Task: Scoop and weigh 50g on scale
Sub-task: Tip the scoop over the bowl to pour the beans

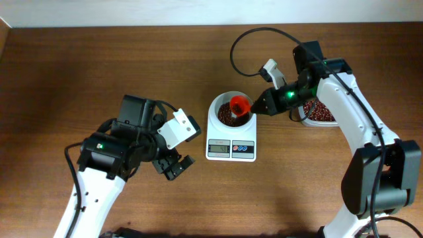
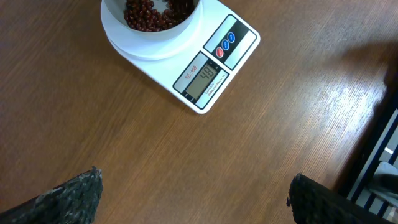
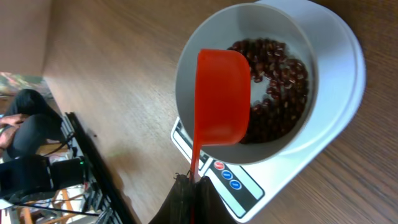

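- Jaws of my left gripper stand wide apart with nothing between them, hovering over bare table just left of the scale.
- Nearest me on the scale is its grey display, the digits reading 48, with coloured buttons beside it.
- Behind the display sits the round white bowl, and the beans lie heaped in it, dark red-brown.
- My right gripper is pinched tight on the thin handle of a red scoop, whose cup hangs over the bowl, above the beans.
- Farther right, partly hidden behind my right arm, a clear tub holds more of the same beans.
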You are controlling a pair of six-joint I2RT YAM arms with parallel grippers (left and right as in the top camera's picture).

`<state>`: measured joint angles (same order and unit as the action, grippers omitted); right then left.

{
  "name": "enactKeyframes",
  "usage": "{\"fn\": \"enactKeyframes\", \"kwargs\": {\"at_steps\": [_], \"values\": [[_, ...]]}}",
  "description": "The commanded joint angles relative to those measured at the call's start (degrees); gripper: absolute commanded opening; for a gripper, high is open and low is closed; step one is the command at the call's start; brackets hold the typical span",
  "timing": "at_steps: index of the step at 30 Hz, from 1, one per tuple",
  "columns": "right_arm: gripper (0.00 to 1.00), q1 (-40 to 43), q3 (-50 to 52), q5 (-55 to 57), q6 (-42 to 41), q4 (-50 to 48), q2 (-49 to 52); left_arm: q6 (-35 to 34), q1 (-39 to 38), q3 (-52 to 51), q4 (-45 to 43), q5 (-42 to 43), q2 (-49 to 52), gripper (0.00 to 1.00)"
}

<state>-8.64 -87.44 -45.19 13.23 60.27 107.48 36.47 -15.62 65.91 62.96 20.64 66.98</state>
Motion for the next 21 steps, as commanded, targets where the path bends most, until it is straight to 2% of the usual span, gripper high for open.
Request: {"fn": "enactKeyframes", "kwargs": {"at_steps": [1, 21], "values": [[0.04, 0.13, -0.87, -3.96, -0.17, 0.17, 0.57, 0.87, 0.28, 0.94, -0.09, 1.01, -0.24, 0.99], [0.04, 0.07, -0.87, -4.13, 1.03, -0.68, 0.57, 0.87, 0.28, 0.94, -0.09, 1.01, -0.24, 0.99]]}}
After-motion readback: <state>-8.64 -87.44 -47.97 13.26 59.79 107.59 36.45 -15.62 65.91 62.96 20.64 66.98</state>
